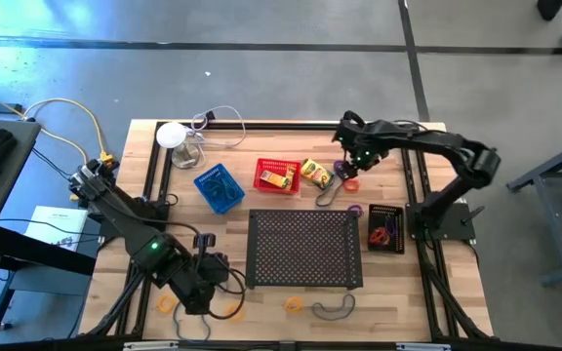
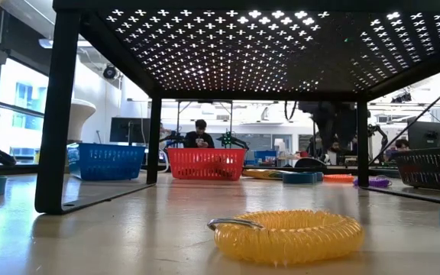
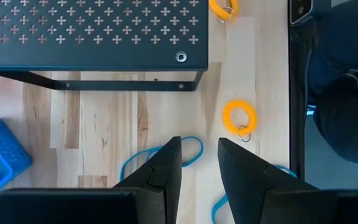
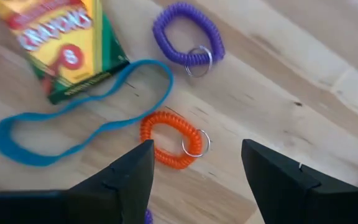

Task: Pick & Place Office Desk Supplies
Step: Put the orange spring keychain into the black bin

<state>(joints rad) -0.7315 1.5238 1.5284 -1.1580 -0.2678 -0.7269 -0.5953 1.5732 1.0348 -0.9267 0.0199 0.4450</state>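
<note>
The orange coil loop (image 4: 169,140) lies flat on the worktop (image 4: 291,81) between the right gripper's (image 4: 194,171) spread jaws, its metal ring toward the far jaw; a crayon box (image 4: 61,43) lies slanted nearby. The left gripper (image 3: 199,163) hovers, jaws parted, empty.

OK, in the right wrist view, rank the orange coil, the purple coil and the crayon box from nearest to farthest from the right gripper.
1. Orange coil: just ahead of the open right gripper, between its fingers.
2. Purple coil: farther ahead, beyond the orange one.
3. Crayon box: farthest, off to one side, by the blue band.
</note>
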